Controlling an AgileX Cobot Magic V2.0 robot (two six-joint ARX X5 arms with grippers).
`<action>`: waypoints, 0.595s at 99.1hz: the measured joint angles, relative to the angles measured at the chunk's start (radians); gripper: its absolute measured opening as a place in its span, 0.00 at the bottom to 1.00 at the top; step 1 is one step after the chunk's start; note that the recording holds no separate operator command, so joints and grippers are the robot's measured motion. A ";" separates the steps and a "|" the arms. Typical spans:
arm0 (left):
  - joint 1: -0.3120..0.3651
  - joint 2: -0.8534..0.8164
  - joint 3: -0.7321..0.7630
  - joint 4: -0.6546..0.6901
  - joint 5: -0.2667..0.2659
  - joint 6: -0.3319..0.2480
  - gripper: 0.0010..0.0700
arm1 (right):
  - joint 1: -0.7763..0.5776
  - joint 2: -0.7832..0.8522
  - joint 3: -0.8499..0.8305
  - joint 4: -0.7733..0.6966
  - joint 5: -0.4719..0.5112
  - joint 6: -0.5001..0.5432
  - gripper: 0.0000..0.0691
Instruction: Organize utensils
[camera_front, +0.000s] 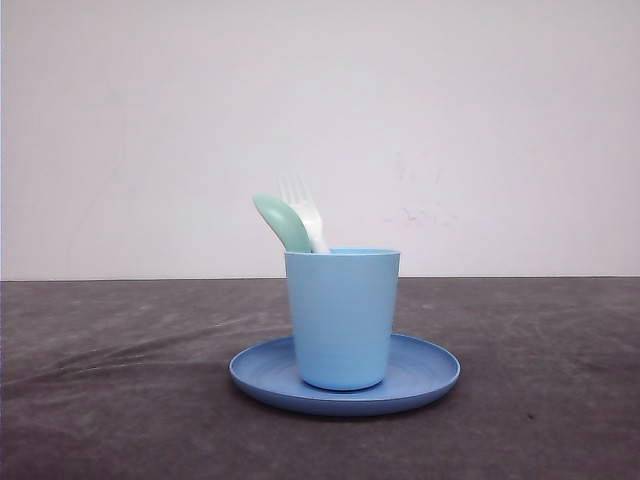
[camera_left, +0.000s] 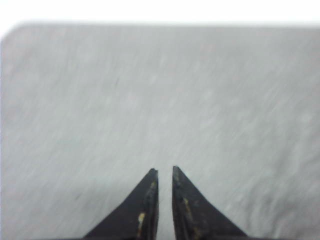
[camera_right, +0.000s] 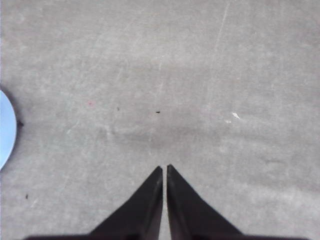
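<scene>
Fork (camera_front: 300, 205) and spoon (camera_front: 281, 221) upright together in cup (camera_front: 342, 318) on plate (camera_front: 428, 375), mid-table. Left gripper (camera_left: 165, 172) and right gripper (camera_right: 164, 170) nearly closed, empty, above bare table. Risk: nudging cup, tipping utensils out.

Grey table (camera_front: 120, 380) — blue plate (camera_front: 425, 372)
</scene>
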 joint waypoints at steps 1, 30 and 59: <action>0.002 -0.015 -0.014 0.009 0.000 0.000 0.02 | 0.000 0.000 0.000 0.000 0.000 0.000 0.02; 0.014 -0.341 -0.359 0.122 0.006 -0.020 0.02 | 0.000 0.000 0.000 0.002 0.000 0.000 0.02; 0.014 -0.388 -0.431 0.188 0.026 -0.024 0.02 | 0.000 0.000 0.000 0.002 0.000 0.000 0.02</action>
